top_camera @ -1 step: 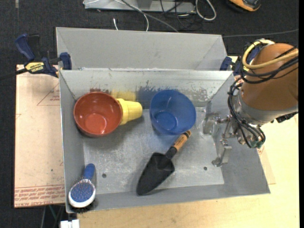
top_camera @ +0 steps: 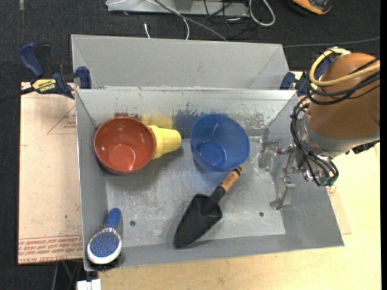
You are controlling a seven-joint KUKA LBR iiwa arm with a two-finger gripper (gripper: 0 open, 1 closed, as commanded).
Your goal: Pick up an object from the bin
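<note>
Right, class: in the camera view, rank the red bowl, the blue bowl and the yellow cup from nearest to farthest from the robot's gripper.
1. Blue bowl: mid-bin near the back wall, just left of the gripper.
2. Yellow cup: lying on its side, left of the blue bowl.
3. Red bowl: far left, on the far side of the yellow cup.
</note>
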